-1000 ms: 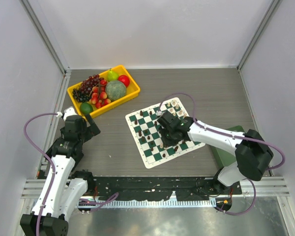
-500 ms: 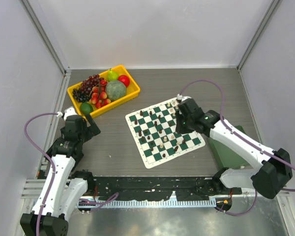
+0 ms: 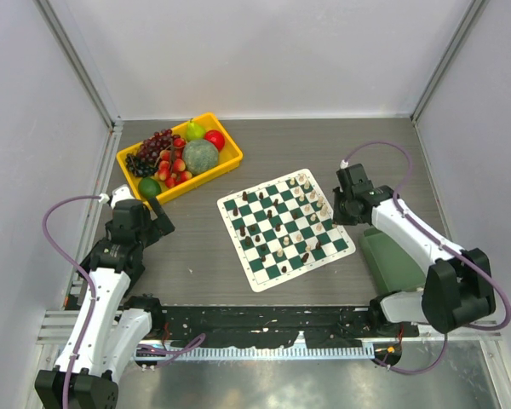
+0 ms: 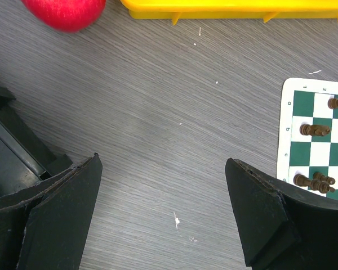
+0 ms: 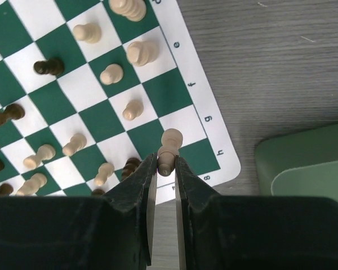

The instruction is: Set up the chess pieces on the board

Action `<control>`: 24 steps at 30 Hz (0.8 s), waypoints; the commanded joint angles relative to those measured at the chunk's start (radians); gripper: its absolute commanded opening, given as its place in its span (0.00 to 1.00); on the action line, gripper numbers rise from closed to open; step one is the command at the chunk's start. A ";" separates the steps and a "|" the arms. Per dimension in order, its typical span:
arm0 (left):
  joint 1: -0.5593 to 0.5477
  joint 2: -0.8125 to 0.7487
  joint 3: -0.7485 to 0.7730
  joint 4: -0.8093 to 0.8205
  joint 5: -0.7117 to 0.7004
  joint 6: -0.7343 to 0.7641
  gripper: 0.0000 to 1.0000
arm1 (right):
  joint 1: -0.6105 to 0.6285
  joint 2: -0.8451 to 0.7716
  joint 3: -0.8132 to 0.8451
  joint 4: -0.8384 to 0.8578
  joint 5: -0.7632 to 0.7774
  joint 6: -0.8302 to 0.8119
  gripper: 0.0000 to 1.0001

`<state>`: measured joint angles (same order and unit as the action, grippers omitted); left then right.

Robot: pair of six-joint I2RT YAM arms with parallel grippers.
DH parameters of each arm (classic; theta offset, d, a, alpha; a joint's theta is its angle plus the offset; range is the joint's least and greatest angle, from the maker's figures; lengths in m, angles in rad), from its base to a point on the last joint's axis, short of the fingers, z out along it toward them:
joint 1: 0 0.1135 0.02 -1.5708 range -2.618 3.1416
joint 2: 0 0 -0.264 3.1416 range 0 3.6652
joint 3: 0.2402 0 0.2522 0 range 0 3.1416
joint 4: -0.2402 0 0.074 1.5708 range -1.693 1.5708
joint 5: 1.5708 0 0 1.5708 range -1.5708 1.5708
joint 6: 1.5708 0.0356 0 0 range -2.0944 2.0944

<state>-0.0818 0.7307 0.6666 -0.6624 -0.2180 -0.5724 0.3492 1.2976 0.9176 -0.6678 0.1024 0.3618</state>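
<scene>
The board lies flat on the table, near its centre and turned corner-on to the arms. In the top view, the chess pieces stand scattered over its squares. We find the cream ones mostly toward the 2 o'clock side and the dark pieces mostly toward the 9 o'clock side, with some of both in the middle.

The right gripper sits at the 3 o'clock edge of the board. Its fingers are clamped on one cream piece, by its top end, with the base showing beyond the fingertips. In the right wrist view this piece is over the board corner by the border letters g and h. We cannot tell whether its base touches the board.

The left gripper is at 9 o'clock from the board, well apart from it. Its fingers are spread wide over bare table and hold nothing.

A yellow tray of fruit sits at 10 o'clock from the board. A green tray lies at 4 o'clock, just beside the board corner.
</scene>
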 commanded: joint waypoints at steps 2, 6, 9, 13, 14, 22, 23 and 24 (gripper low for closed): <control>0.005 -0.007 0.019 0.032 -0.004 0.003 0.99 | -0.041 0.092 0.000 0.151 -0.018 -0.018 0.13; 0.005 -0.007 0.018 0.035 -0.001 0.002 0.99 | -0.058 0.167 0.027 0.186 -0.014 -0.007 0.13; 0.005 -0.004 0.022 0.029 -0.012 0.008 0.99 | -0.062 0.192 0.035 0.206 -0.016 -0.009 0.13; 0.005 -0.005 0.019 0.026 -0.017 0.009 0.99 | -0.064 0.218 0.040 0.214 -0.020 -0.012 0.13; 0.005 -0.005 0.019 0.027 -0.017 0.008 0.99 | -0.065 0.221 0.032 0.220 -0.023 -0.015 0.13; 0.005 0.004 0.022 0.030 -0.017 0.006 0.99 | -0.065 0.210 0.035 0.232 -0.027 -0.020 0.14; 0.005 0.003 0.021 0.030 -0.017 0.006 0.99 | -0.065 0.212 0.035 0.232 -0.026 -0.020 0.14; 0.005 0.004 0.021 0.030 -0.017 0.006 0.99 | -0.065 0.213 0.036 0.232 -0.024 -0.020 0.14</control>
<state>-0.0818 0.7311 0.6666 -0.6628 -0.2199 -0.5694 0.2867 1.5208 0.9161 -0.4702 0.0761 0.3492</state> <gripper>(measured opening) 0.991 0.220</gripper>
